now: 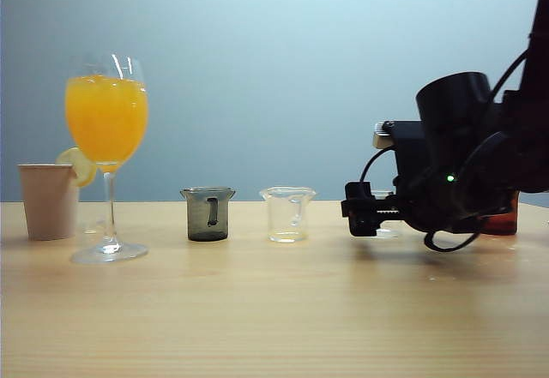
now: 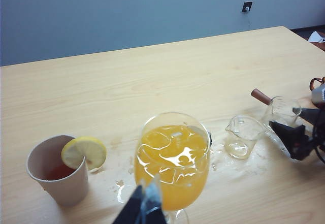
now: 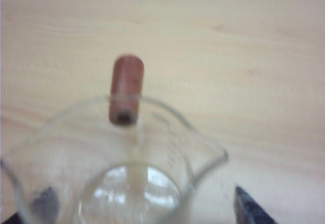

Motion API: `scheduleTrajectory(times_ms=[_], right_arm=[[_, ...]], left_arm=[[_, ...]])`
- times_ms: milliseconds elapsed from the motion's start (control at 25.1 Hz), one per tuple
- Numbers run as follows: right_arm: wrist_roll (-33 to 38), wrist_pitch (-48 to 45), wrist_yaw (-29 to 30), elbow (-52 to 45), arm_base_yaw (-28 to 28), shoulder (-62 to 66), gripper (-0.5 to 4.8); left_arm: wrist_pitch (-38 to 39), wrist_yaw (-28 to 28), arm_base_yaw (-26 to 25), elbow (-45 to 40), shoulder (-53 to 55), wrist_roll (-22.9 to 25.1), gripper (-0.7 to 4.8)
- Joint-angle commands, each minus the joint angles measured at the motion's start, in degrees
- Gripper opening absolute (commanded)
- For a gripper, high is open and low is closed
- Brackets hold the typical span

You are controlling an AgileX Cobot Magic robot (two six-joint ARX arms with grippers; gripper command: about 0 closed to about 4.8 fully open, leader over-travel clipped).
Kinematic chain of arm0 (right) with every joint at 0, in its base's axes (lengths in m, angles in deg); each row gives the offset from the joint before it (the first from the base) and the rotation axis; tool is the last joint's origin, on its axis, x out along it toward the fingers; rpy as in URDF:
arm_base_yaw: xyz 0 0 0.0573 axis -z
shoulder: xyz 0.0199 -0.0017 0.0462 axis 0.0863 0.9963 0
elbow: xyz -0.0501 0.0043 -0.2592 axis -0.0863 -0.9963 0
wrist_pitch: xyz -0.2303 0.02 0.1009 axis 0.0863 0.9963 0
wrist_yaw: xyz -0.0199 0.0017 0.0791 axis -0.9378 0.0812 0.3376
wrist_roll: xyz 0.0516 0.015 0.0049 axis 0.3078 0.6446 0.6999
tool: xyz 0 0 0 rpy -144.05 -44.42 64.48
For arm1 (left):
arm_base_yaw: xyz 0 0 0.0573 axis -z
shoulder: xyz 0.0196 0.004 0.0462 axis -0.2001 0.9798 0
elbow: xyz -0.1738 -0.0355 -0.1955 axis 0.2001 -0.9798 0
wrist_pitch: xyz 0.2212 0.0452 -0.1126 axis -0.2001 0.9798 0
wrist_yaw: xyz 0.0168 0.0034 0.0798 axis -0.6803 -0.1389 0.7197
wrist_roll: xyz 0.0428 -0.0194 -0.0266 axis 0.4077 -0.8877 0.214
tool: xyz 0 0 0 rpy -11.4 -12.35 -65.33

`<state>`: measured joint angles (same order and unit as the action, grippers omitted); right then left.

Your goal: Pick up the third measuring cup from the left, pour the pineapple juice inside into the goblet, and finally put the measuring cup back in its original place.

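- Emptied third measuring cup [image 3: 117, 183] back on table [image 1: 274, 309], at 3 o'clock from goblet [image 1: 106, 138] brimming with orange juice.
- Right claw [image 1: 364, 211] spread open around cup, now closing.
- Left claw [image 2: 144, 209] idle near goblet, state unclear.

- One goblet [image 1: 106, 121], filled with orange drink, is counted on the tabletop [image 1: 274, 309].
- One beige paper cup [image 1: 48, 200] is counted, with one lemon slice [image 2: 84, 153] on its rim.
- Four small measuring cups are counted: one smoky grey cup [image 1: 208, 213], one clear spouted cup [image 1: 287, 214], one third measuring cup [image 3: 122, 178] with a reddish-brown handle, and one amber-brown cup.
- Two end effectors are counted: the left end effector [image 2: 143, 209] and the right end effector [image 1: 364, 213].
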<state>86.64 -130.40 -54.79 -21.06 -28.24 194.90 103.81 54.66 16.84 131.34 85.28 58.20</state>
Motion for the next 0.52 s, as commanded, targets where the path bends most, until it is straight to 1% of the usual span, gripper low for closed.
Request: scheduleTrajectory(times_ms=[40, 120, 160, 200, 240, 279, 319, 359, 399, 439, 519], right_arm=[[0.8, -0.8, 2.4, -2.8, 0.0, -3.7, 4.79], [1.2, -0.7, 3.5, -5.3, -0.1, -6.9, 4.79], [1.5, -0.2, 3.9, -7.2, -0.1, -9.6, 4.69], [1.5, 0.4, 4.0, -8.2, -0.1, -11.4, 3.9], [1.6, 3.0, 4.0, -9.7, -0.1, -14.9, 2.24], [1.6, 5.2, 4.0, -10.6, -0.1, -17.3, 0.88], [1.6, 8.7, 4.0, -11.7, -0.1, -21.4, 0.06], [1.6, 10.6, 4.2, -12.0, -0.1, -23.4, -0.08], [1.6, 17.0, 5.1, -12.2, -0.1, -28.3, -0.08], [1.6, 20.9, 5.7, -12.1, -0.1, -31.4, -0.08], [1.6, 28.6, 9.2, -12.1, -0.1, -37.9, -0.08]], left_arm=[[-0.3, 0.0, 0.0, 0.3, -0.1, -0.2, -0.04], [-0.3, 0.0, 0.0, 0.3, -0.1, -0.2, -0.04], [-0.3, 0.0, 0.0, 0.3, -0.1, -0.2, -0.04], [-0.3, 0.0, 0.0, 0.3, -0.1, -0.2, -0.04], [-0.3, 0.0, 0.0, 0.3, -0.1, -0.2, -0.04], [-0.3, 0.0, 0.0, 0.3, -0.1, -0.2, -0.04], [-0.3, 0.0, 0.0, 0.3, -0.1, -0.2, -0.04], [-0.3, 0.0, 0.0, 0.3, -0.1, -0.2, -0.04], [-0.3, 0.0, 0.0, 0.3, -0.1, -0.2, -0.04], [-0.3, 0.0, 0.0, 0.3, -0.1, -0.2, -0.04], [-0.3, 0.0, 0.0, 0.3, -0.1, -0.2, -0.04]])
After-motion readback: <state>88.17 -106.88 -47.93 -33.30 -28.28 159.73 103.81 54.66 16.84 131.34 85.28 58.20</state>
